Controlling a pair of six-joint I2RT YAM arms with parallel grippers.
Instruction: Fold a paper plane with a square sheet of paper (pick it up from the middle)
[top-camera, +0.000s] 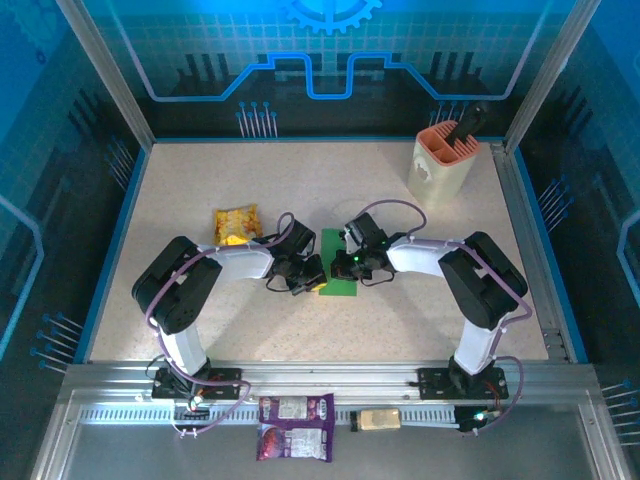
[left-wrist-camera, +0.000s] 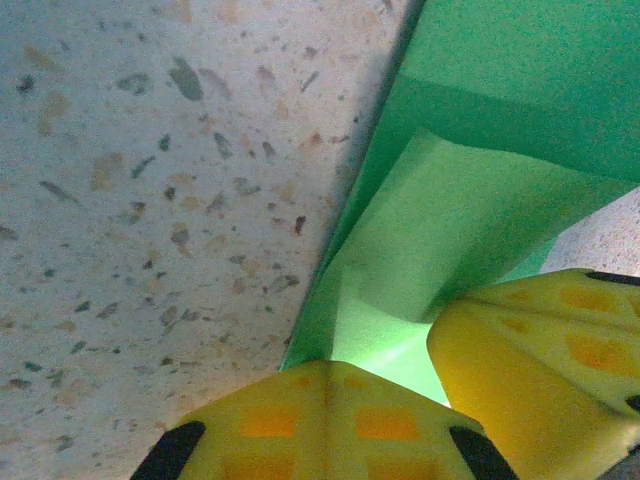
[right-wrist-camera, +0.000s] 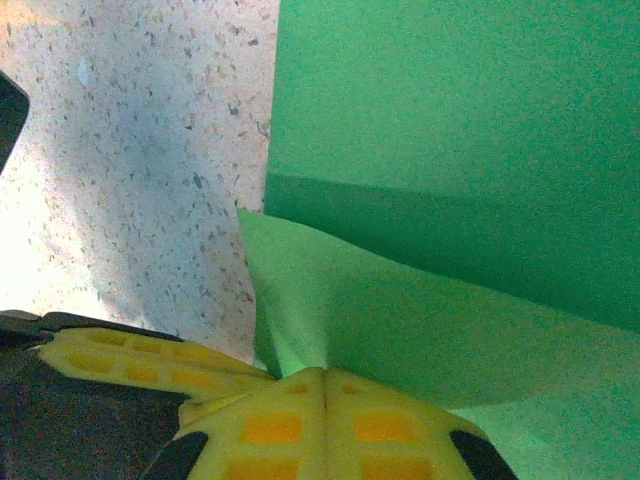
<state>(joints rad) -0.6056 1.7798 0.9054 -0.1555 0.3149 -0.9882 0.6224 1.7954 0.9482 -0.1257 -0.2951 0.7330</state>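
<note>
The green sheet of paper (top-camera: 338, 262) is lying near the middle of the worktop (top-camera: 300, 180), a little toward its near edge, and both arms are reaching in to it from either side. The left gripper (left-wrist-camera: 328, 368) is clamping down fully, its yellow fingers pressing together on a paler, raised flap at the sheet's left edge. The right gripper (right-wrist-camera: 325, 375) is likewise pinching tight, its fingers meeting on a lifted fold of the same paper.

The two grippers are working just beside each other. In the left wrist view, a finger of the right gripper is showing at the right, against the flap. In the right wrist view, a yellow finger of the left gripper is lying just left of the right gripper's own fingers. Beyond the fingers, most of the sheet is resting flat on the worktop. A straight crease is running across it, and the raised part is rising toward the pinched point.

A yellow snack packet (top-camera: 237, 224) is lying left of the paper, apart from it and toward the worktop's left edge. A beige holder (top-camera: 443, 165) with an orange insert is standing at the far right corner, with a dark tool sticking up out of it. A purple packet (top-camera: 296, 412) is sitting on the metal rail (top-camera: 120, 412) along the near edge, between the arm bases.
</note>
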